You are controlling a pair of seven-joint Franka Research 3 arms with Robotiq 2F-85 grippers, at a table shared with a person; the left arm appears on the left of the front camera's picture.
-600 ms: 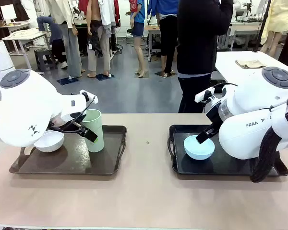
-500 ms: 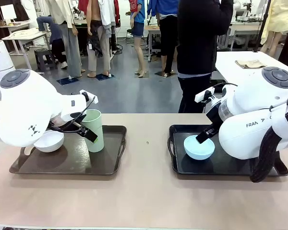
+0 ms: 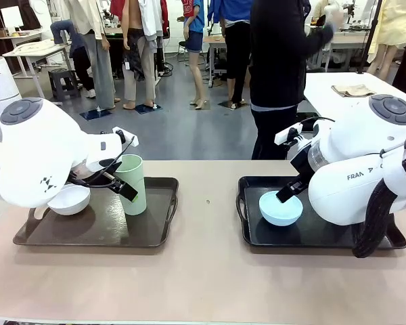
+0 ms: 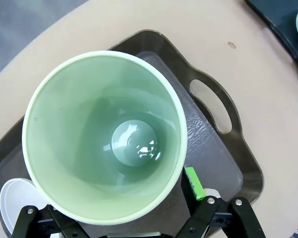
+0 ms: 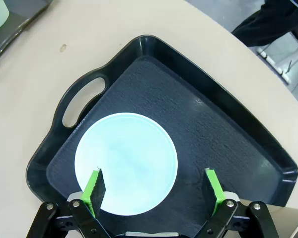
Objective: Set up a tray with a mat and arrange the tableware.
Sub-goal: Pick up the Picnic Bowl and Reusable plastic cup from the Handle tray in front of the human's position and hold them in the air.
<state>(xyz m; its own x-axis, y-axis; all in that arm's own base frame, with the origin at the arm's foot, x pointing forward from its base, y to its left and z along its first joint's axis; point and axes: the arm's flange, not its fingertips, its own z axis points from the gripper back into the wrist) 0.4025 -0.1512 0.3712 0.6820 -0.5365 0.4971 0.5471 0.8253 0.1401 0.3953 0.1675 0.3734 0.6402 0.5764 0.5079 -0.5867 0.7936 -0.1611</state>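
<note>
- Straddling the tall pale green handleless cup [image 4: 109,129], the left gripper [image 3: 122,184] has its jaws spread wide, one finger on either side. Whether the pads touch the wall, I can't tell.
- That cup stands near upright in the brown tray [image 3: 155,233], lower left of the front view, with the small white round bowl [image 3: 69,198] just beside it.
- Over on the right, the right gripper [image 5: 153,186] hangs wide too, holding nothing, above the small light blue round bowl [image 5: 126,163] on the black tray [image 5: 154,42].
- Key relation: in the right wrist view the bowl sits off-centre, its rim under the picture-left pad and the other pad clear of it. A sideways shift looks needed before closing.
</note>
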